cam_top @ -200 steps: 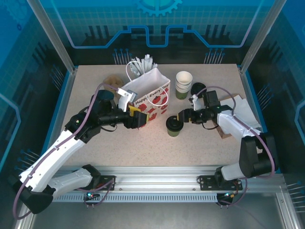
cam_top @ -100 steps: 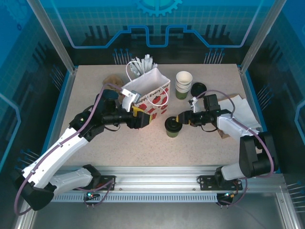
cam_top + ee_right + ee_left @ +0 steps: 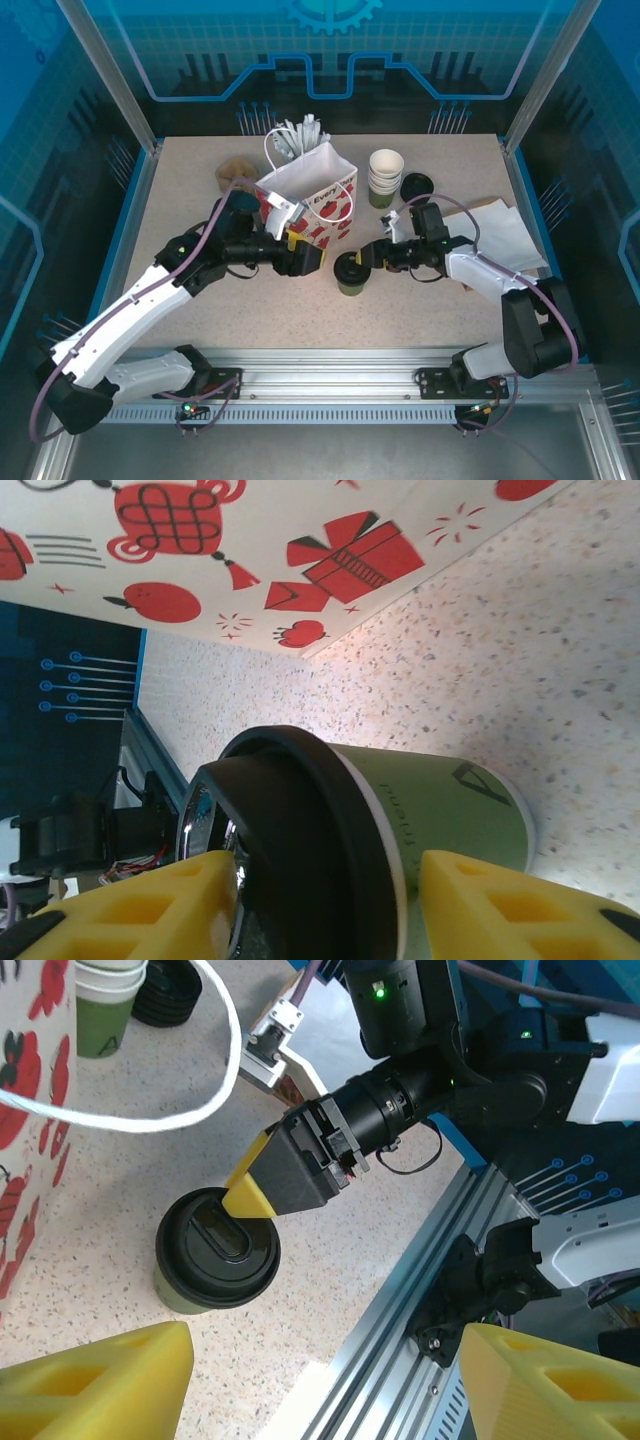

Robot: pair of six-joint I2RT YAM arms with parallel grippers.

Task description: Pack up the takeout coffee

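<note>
The takeout coffee [image 3: 349, 273], an olive-green cup with a black lid, stands upright on the table just in front of the gift bag [image 3: 312, 190]. My right gripper [image 3: 372, 257] is turned on its side at the cup's right. Its fingers are apart: one yellow finger [image 3: 247, 1196] lies over the lid, the other beside the cup wall. The right wrist view has the takeout coffee [image 3: 430, 805] between the right gripper [image 3: 328, 885] fingers. My left gripper [image 3: 312, 260] is open just left of the takeout coffee [image 3: 215, 1255]. Nothing is held in the left gripper [image 3: 325, 1360].
The white bag with red prints stands open-topped at the back centre, white sticks [image 3: 303, 130] behind it. A stack of lidless cups [image 3: 385, 178] and black lids [image 3: 416, 184] sit back right, white paper [image 3: 502, 228] at the right. The aluminium rail [image 3: 420, 1290] runs along the near edge.
The right gripper has slid the coffee left and slightly nearer. The left gripper has moved right along the bag's front, nearing the cup.
</note>
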